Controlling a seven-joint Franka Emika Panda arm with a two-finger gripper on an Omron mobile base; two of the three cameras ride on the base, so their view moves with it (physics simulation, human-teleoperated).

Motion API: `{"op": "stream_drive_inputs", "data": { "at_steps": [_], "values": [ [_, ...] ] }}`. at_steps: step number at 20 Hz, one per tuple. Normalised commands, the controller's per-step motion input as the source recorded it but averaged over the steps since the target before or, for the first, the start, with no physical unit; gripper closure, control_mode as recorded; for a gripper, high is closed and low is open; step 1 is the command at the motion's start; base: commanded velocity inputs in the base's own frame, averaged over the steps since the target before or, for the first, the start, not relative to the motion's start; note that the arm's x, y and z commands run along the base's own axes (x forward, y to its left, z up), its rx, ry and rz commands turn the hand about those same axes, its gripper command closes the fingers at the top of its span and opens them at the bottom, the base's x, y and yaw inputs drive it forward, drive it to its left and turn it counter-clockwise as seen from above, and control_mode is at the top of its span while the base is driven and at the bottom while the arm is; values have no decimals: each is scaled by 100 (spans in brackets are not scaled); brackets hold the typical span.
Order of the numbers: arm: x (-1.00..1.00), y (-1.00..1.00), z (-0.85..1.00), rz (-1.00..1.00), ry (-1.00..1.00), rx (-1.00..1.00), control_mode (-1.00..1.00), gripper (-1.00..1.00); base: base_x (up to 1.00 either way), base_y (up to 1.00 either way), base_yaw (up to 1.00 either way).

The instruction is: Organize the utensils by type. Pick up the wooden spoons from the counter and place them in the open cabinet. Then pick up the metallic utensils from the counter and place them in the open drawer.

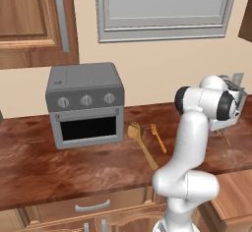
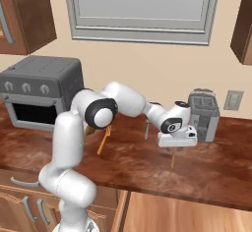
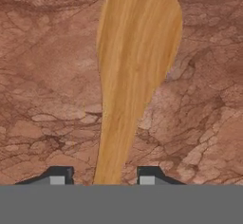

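Note:
A tan wooden spoon [image 3: 135,52] lies flat on the dark reddish-brown counter [image 3: 47,76], with its handle running between my fingertips [image 3: 57,178]. My gripper [image 3: 102,178] hangs low over it, jaws partly closed, with a gap still showing on each side of the handle. In the right base view the gripper [image 2: 173,150] is just left of the toaster, this spoon's [image 2: 172,160] handle poking out below. Another wooden spoon [image 1: 140,142] and a slim orange fork [image 1: 158,137] lie side by side right of the toaster oven.
A grey toaster oven [image 1: 86,103] stands at the back left and a toaster [image 2: 203,115] at the back right. A slim grey utensil [image 2: 146,129] lies behind my forearm. The open drawer [image 1: 236,196] sticks out below the counter's right end. A cabinet door [image 1: 29,19] hangs upper left.

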Motion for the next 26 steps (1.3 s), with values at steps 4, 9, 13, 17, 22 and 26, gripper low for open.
{"op": "stream_drive_inputs", "data": {
  "at_steps": [4,9,13,17,22,26],
  "values": [
    [-70,19,-40,-10,0,11,-100,100,0,0,0],
    [-79,40,-22,-9,0,16,-100,100,0,0,0],
    [-80,50,2,-7,0,15,-100,100,0,0,0],
    [-51,86,63,0,-7,1,-100,100,0,0,0],
    [-44,100,100,-3,-32,-17,-100,100,0,0,0],
    [-46,100,100,-8,-28,-31,-100,100,0,0,0]
  ]
}}
